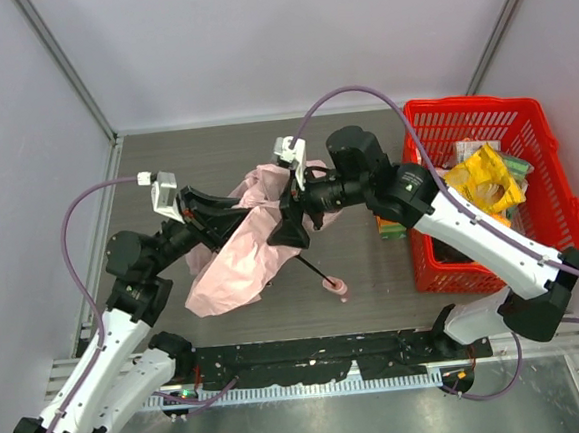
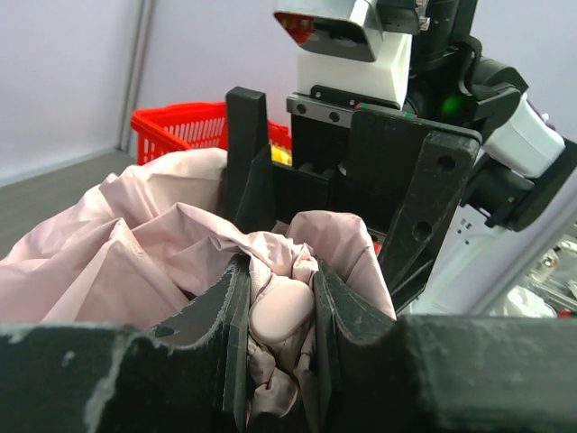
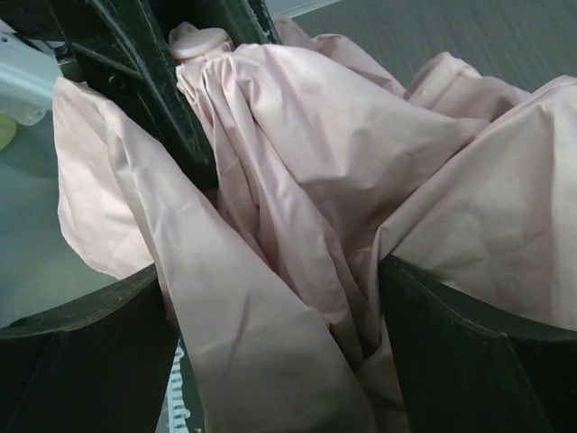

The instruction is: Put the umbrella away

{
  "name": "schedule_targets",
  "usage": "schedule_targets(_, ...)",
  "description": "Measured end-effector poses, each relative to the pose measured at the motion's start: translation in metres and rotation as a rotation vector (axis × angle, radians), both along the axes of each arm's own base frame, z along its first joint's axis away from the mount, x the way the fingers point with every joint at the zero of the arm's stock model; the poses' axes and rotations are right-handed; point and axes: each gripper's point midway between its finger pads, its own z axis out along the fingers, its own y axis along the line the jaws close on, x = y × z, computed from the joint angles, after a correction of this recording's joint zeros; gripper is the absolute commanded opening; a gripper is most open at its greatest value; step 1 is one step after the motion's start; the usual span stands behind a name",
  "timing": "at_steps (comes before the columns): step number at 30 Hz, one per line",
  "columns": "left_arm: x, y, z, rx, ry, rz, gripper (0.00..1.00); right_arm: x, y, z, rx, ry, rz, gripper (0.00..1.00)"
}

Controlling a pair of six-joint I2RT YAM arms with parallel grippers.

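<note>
Overhead, looking down on a grey table (image 1: 214,147) between pale walls and finding the umbrella (image 1: 235,266) held up above mid-table as a loose pink bundle, with a dark shaft (image 1: 312,269) slanting out of the cloth toward the near right and ending in a small pink knob (image 1: 336,289) down at the surface. Noting the left gripper (image 1: 231,216) meeting the bundle from the left, the right gripper (image 1: 288,220) facing it from the right, and a red basket (image 1: 466,102) standing well apart on the right arm's side. Turning to the left wrist: watching its fingers clamping tight on a rounded pink cap swaddled in bunched cloth, with the right tool's black frame sitting just beyond, fingers straddling the folds. Turning to the right wrist: seeing both dark fingers spread wide at the lower corners, cloth draping between and brushing them, nothing visibly squeezed. Judging the coming move as hinging on this: long axis running from the held cap down to the knob at the near right, placing shaft and basket nearer the right arm.
</note>
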Motion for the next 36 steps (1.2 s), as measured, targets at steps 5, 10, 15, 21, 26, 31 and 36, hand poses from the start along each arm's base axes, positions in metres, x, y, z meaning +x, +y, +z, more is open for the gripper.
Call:
schedule_targets(5,-0.004,-0.006,-0.005,0.012,0.02,-0.053,0.0,-0.007,0.01,-0.014,-0.013,0.046,0.042,0.79)
schedule_targets(10,-0.011,-0.007,-0.003,0.016,0.007,-0.092,0.0,-0.021,0.025,-0.029,-0.04,0.033,0.059,0.79)
schedule_targets(15,-0.017,-0.01,-0.014,0.071,-0.044,-0.123,0.0,-0.027,0.01,-0.039,-0.039,0.005,0.006,0.88)
schedule_targets(21,-0.024,0.005,-0.02,0.176,-0.244,-0.02,0.0,-0.029,-0.039,0.009,0.079,-0.024,-0.163,0.89)
schedule_targets(26,-0.024,0.013,-0.02,0.239,-0.376,0.053,0.0,0.006,-0.074,0.082,0.246,-0.07,-0.39,0.66)
schedule_targets(31,-0.017,0.015,-0.031,0.264,-0.387,0.083,0.0,0.062,-0.079,0.115,0.324,-0.106,-0.609,0.26)
schedule_targets(36,-0.015,0.016,-0.035,0.254,-0.386,0.098,0.0,0.123,-0.055,0.088,0.294,-0.117,-0.739,0.02)
